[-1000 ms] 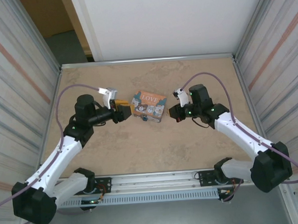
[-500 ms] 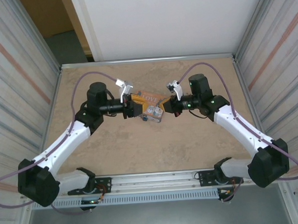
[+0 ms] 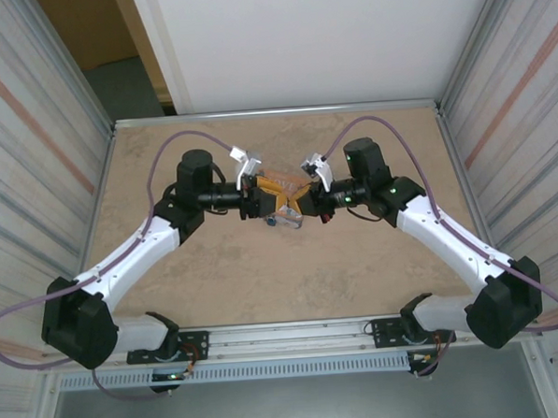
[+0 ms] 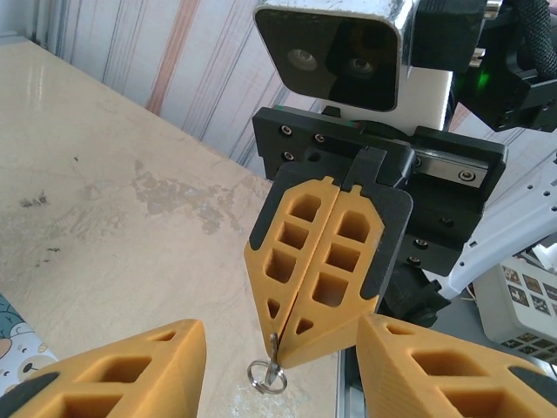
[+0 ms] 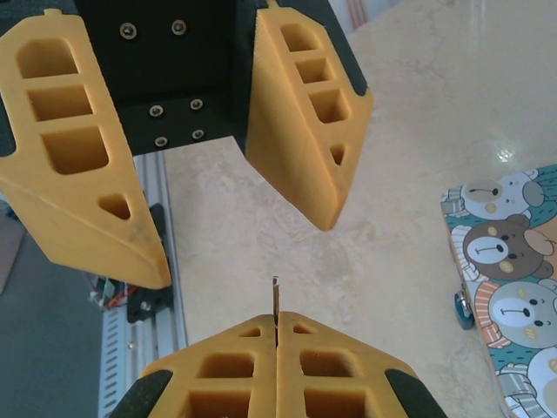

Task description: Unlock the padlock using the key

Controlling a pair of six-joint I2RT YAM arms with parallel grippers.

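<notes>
- Mid-frame in the left wrist view, the right gripper (image 4: 285, 345) is pinched tight on the key (image 5: 275, 300), with its ring (image 4: 265, 375) hanging below.
- In the upper half of the right wrist view, the left gripper (image 5: 244, 252) stands with jaws apart, empty, facing the key tip.
- A bear-print book (image 5: 509, 279) lies on the table (image 5: 418, 131) at the right edge. Whether the blue part (image 5: 462, 311) on its side is the padlock, I cannot tell.

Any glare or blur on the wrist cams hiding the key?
Right wrist view: a glare patch on the table at upper right, clear of the key, whose tip is sharp. Left wrist view: no glare; the right gripper and key ring are crisp, the striped wall behind slightly soft. Top external view: even light, key too small to make out.
</notes>
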